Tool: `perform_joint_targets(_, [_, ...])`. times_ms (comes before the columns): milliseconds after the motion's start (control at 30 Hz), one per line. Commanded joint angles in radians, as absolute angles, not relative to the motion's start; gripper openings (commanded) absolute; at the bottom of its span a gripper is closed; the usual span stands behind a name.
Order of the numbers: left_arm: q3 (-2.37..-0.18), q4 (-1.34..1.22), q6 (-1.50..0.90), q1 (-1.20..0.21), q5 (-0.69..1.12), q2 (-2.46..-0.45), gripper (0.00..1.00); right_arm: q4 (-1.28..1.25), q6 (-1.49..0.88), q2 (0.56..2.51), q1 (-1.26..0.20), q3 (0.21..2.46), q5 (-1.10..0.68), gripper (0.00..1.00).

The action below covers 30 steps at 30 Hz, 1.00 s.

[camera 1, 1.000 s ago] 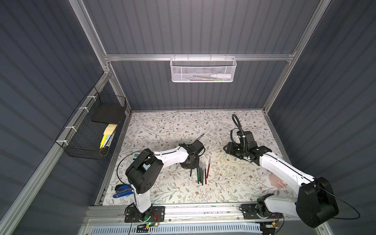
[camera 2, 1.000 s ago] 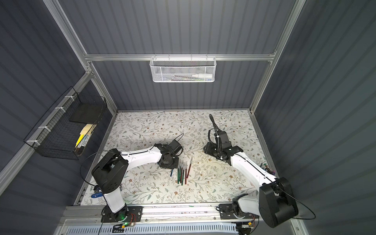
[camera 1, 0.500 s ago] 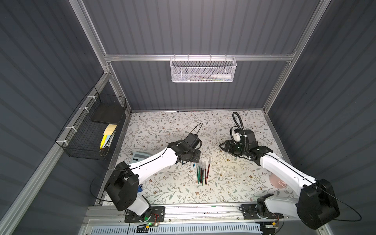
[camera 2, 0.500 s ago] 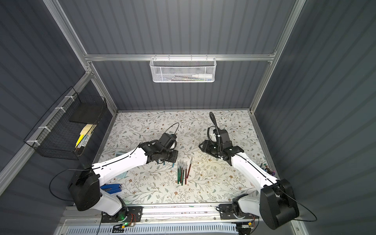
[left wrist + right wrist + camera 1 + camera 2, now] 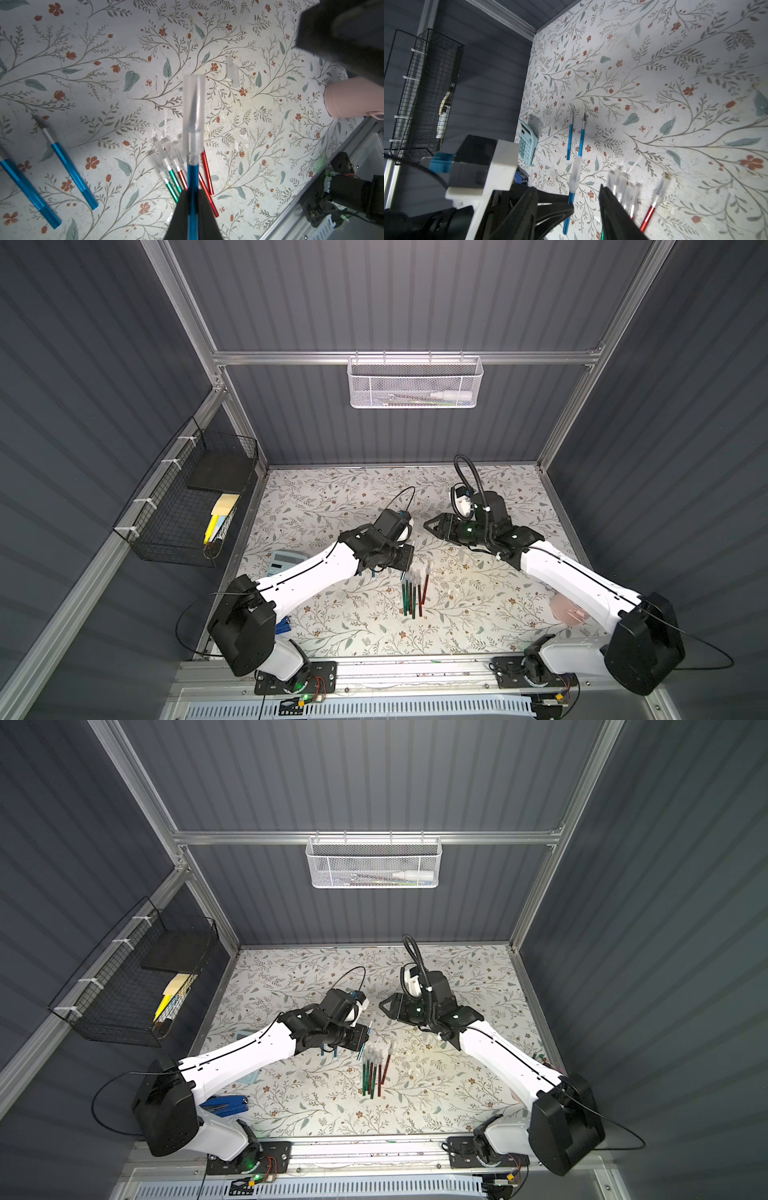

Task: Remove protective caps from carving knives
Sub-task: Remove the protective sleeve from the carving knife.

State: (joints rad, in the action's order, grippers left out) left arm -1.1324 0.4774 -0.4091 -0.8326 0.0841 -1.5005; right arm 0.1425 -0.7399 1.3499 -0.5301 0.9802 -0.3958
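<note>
The left claw (image 5: 192, 195) is pinching a blue knife (image 5: 193, 178) by its handle, closed tight on it, and is holding it above the flowered table (image 5: 332, 497) with a clear cap (image 5: 193, 99) sitting over the blade end. The right claw (image 5: 586, 197) is hovering near it, jaws standing apart and gripping nothing. In the right wrist view the capped end is showing in the gap between them, though I cannot tell whether it is touching either jaw. A bunch of green and red knives (image 5: 413, 593) is lying side by side on the table, whitish caps on their ends. Two bare blue knives (image 5: 570, 137) are lying on the left arm's side of the bunch, and two loose caps (image 5: 234, 76) are resting on the right arm's side.
</note>
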Motion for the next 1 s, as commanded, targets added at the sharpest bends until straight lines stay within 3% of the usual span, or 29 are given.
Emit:
perform_joint_targets(0, [-1.161,0.473,-0.386,-0.84,0.108,-1.482,0.0,0.142,-0.735,1.399,-0.554,1.014,-0.385,0.51])
perform_joint_targets(567, [-1.16,0.467,-0.396,-0.84,0.118,-1.486,0.0,0.1,-0.747,1.517,-0.605,1.057,-0.371,0.46])
perform_joint_targets(800, [-1.155,0.468,-0.397,-0.84,0.109,-1.485,0.0,0.1,-0.749,1.528,-0.612,1.055,-0.365,0.37])
perform_joint_targets(967, [-1.16,0.475,-0.399,-0.839,0.103,-1.495,0.0,0.099,-0.745,1.532,-0.613,1.049,-0.362,0.25])
